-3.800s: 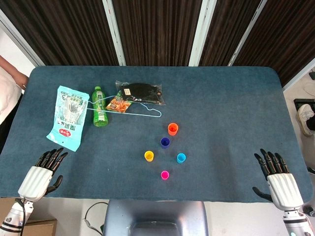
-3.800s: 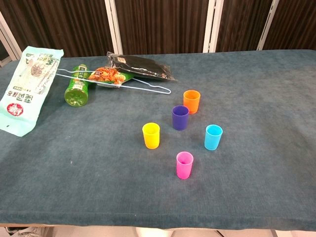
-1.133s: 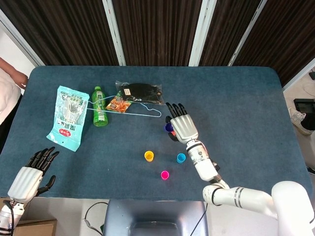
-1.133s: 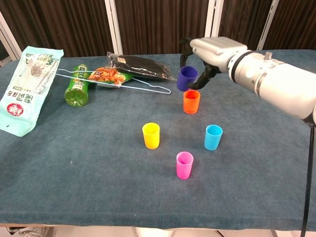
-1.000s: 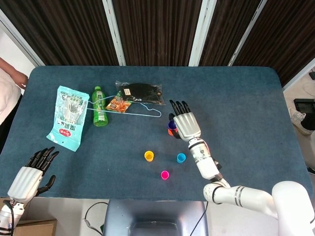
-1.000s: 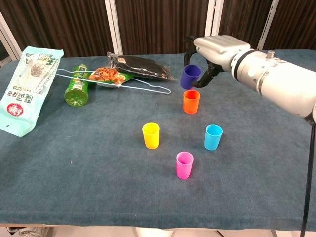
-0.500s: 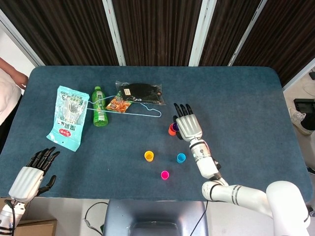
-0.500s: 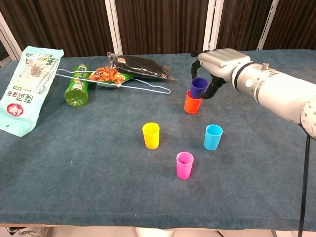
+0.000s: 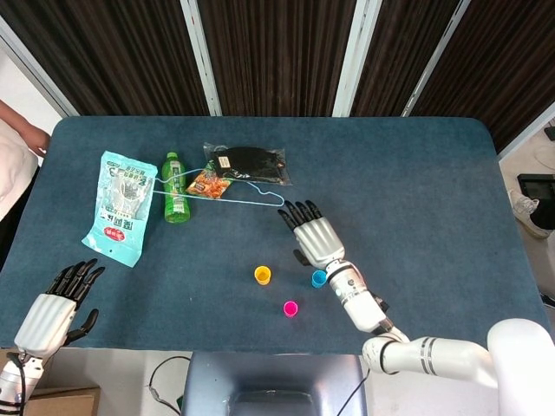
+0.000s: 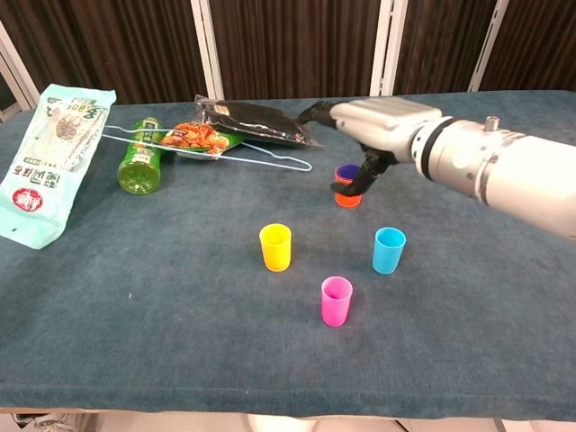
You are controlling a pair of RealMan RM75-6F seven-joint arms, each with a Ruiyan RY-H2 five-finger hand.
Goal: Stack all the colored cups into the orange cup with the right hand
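No legible text; print on teal packet and green bottle label too small.

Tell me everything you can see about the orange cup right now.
The orange cup is a small, plain tumbler that looks like smooth plastic. It stands upright on the blue cloth table, behind the other loose cups and in front of the wire hanger. The purple cup sits nested inside it, only its rim showing above the orange rim. The right robot hand hovers just over it with fingers spread, the thumb reaching down in front of it and hiding part of it; whether they touch is unclear. In the head view the hand hides it completely.
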